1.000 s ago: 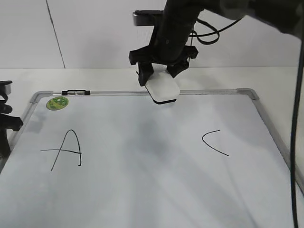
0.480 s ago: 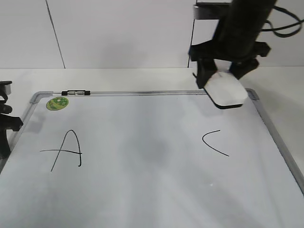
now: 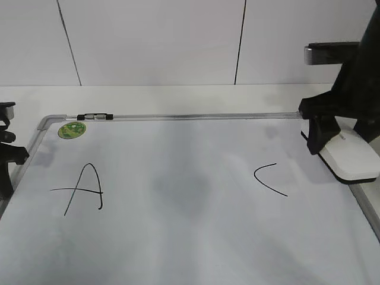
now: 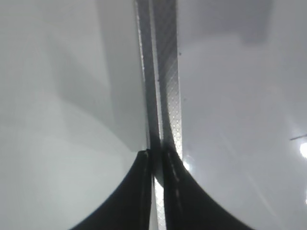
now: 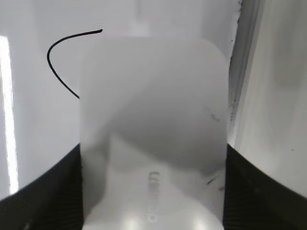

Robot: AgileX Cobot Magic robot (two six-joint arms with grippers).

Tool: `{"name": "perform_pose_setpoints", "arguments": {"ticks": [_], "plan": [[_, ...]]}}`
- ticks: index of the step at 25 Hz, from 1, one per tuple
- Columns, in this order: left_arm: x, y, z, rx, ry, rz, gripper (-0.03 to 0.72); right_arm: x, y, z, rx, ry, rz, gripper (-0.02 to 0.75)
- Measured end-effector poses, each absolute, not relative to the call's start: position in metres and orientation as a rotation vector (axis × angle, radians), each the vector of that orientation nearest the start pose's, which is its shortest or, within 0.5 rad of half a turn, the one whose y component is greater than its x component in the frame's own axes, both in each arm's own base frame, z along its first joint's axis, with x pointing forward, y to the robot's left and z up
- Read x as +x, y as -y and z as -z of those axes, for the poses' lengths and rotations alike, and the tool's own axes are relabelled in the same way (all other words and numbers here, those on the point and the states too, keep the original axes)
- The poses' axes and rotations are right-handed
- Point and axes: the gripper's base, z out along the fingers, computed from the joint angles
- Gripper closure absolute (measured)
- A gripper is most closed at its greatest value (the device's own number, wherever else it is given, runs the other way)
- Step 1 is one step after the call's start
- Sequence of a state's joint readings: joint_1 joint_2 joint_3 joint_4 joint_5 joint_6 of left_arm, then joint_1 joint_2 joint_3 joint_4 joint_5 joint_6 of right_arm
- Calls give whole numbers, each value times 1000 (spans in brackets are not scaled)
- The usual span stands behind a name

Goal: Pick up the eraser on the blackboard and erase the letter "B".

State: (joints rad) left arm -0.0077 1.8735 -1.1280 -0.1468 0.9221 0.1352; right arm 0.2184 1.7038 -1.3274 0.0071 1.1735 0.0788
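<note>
B no longer showing between A and C; right gripper is clamping the eraser by the blackboard edge, set-down pending.

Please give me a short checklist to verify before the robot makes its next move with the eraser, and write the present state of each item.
1. Eraser held by the right gripper: ok, jaws shut on its sides.
2. Letter "B" gone from the blackboard: ok, only a faint smudge between "A" and "C".
3. "A" and "C" intact: ok.
4. Eraser over the board's right frame: ok; contact with it cannot tell.
5. Left gripper out of the way: ok, shut at the left frame.
6. Green magnet undisturbed: ok.
</note>
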Motion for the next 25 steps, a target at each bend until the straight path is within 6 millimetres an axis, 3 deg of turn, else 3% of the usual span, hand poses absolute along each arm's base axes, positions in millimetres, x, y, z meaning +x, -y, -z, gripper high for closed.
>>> {"name": "perform_pose_setpoints", "arguments": {"ticks": [11, 25], "plan": [[332, 13, -155, 82, -3141, 188, 671, 308, -67, -210, -199, -2889, -35, 202], [332, 14, -155, 73, -3140, 199, 671, 314, -42, -206, -80, -2845, 23, 202]]}}
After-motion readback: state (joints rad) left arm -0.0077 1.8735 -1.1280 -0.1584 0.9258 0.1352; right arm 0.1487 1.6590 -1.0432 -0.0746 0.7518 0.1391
